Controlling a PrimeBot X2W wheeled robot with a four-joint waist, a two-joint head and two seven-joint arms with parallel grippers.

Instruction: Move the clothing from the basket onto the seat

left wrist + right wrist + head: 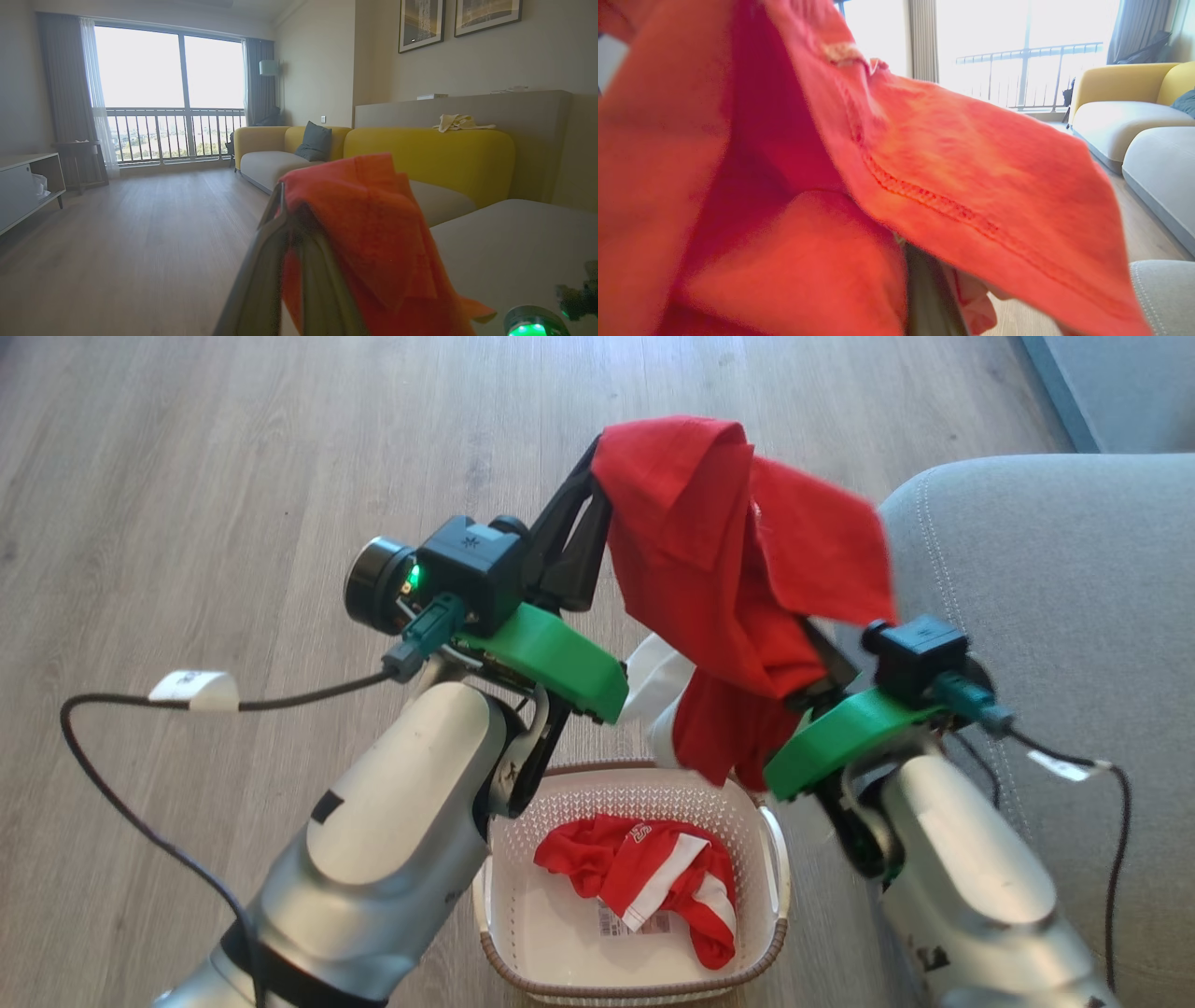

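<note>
Your left gripper point(593, 462) is pinched shut on the top edge of the red-and-white garment point(709, 551), holding it high above the basket point(523, 915). Your right gripper point(814, 649) sits lower, toward the seat point(1074, 616). Its fingers are buried in the same cloth and closed on a lower fold, though the fabric hides how much they have caught. The other red-and-white garment point(653, 887) lies crumpled on the basket floor, untouched.

Watch three things:

- **Grip:** the cloth spans both grippers. If you swing one arm toward the seat faster than the other, the fabric will likely pull taut and slip out of the weaker pinch, probably the right one.
- **Snagging:** the loose tail hangs just above the basket's far rim. A low sideways carry could drag it across the rim or a handle and tip the light basket.
- **View:** the right wrist view is mostly covered in red, so you'll have to judge the drop from the head view.

If you let go before the cloth is over the grey cushion's rounded corner, it lands on the wooden floor point(233, 476).
</note>
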